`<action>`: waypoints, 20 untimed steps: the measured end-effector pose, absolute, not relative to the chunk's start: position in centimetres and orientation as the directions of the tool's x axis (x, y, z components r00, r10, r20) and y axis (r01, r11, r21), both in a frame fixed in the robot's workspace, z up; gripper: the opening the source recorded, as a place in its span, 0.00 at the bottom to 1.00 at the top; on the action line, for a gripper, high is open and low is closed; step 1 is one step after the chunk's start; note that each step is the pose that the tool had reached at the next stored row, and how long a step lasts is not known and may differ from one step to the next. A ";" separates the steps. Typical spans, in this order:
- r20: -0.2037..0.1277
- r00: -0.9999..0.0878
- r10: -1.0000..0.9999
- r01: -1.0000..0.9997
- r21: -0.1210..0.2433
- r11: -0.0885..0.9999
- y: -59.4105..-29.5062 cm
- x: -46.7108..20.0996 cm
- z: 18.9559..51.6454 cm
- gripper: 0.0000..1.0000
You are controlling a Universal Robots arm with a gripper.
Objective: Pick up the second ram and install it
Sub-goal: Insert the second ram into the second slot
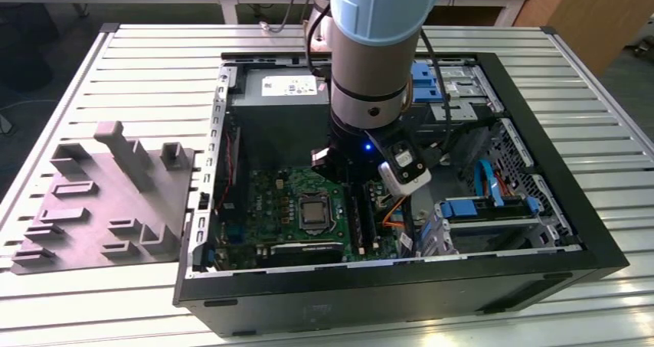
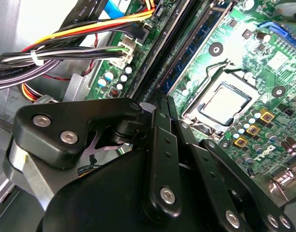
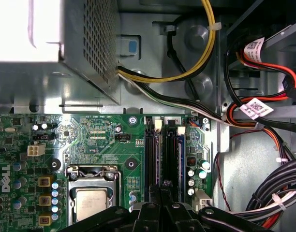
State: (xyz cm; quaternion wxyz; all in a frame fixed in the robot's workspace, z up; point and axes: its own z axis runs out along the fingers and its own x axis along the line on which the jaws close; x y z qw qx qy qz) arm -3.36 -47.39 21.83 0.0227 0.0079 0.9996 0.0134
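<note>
1. On the slatted metal table (image 1: 153,63), an open computer case (image 1: 409,289) is laid on its side, with the motherboard (image 1: 276,201) facing upward.
2. Inside the case, the robot arm (image 1: 373,48) is seen in the exterior view reaching down over the memory slots (image 1: 358,209). These lie just to the exterior view's right of the processor socket (image 1: 309,209).
3. At the arm's end, the gripper (image 2: 160,96) is shown in both wrist views with its fingers drawn together and no gap between the tips. Whether anything thin is pinched between them cannot be told.
4. In the second wrist view, the second ram (image 2: 196,41) is seen as a blue-green stick standing in a long black slot beside the processor socket. Its near end is met by the gripper's tips; whether they touch it or are just above it cannot be told.
5. On the side of the slots away from the socket, a cable bundle (image 2: 66,48) of yellow, orange, black and white leads is routed.
6. Beyond the motherboard's edge, a perforated metal power supply (image 3: 46,34) is mounted.
7. Just beside the case, at the exterior view's left, a grey moulded tray (image 1: 103,201) is laid on the table.
</note>
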 end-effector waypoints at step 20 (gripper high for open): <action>-0.048 -0.999 0.017 0.015 0.035 0.999 -47.4 -3.4 21.7 0.12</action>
